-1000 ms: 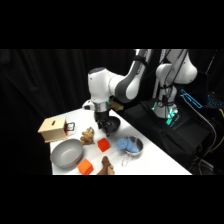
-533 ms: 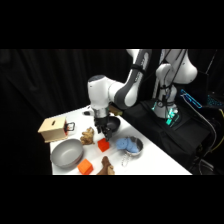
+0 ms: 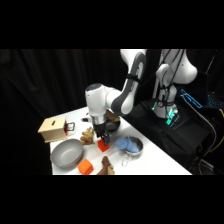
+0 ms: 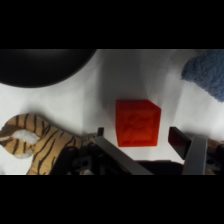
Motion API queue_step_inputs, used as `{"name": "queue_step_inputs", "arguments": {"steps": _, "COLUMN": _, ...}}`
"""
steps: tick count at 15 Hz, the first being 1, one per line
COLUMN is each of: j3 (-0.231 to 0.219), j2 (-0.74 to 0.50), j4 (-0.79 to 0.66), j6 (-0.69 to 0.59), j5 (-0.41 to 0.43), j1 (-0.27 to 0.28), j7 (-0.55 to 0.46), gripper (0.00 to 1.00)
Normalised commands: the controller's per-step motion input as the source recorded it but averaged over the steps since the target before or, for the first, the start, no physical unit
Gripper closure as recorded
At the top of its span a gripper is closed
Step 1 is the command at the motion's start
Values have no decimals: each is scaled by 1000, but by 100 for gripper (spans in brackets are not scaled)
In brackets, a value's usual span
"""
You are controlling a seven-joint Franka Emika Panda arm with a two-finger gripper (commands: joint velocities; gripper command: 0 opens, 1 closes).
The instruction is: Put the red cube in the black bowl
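My fingers [image 4: 140, 142] spread wide, holding nothing. Cube [image 4: 138, 122] at frame centre on table, between them. Bowl [image 4: 42, 67] upper left. Cube looks rigid, light; take by opposite flat sides.

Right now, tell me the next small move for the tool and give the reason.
Probably lower the tool straight down a little and close on the red cube. In the wrist view the cube sits on the table between the open fingers, with white gaps on both sides, so nothing is gripped yet. The black bowl waits close by, and the toy tiger lies just beside one finger.
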Motion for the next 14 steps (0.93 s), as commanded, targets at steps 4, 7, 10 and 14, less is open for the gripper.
{"name": "queue_step_inputs", "arguments": {"steps": 4, "j3": 20, "j2": 150, "j4": 130, "j6": 124, "j5": -13, "j1": 2, "j7": 93, "gripper": 0}}
{"name": "queue_step_inputs", "arguments": {"steps": 7, "j3": 30, "j2": 112, "j4": 78, "j6": 141, "j5": -7, "j1": 9, "j7": 84, "gripper": 0}}
{"name": "queue_step_inputs", "arguments": {"steps": 10, "j3": 41, "j2": 80, "j4": 67, "j6": 140, "j5": -2, "j1": 9, "j7": 64, "gripper": 0}}
{"name": "queue_step_inputs", "arguments": {"steps": 14, "j3": 34, "j2": 56, "j4": 48, "j6": 158, "j5": 1, "j1": 13, "j7": 61, "gripper": 28}}
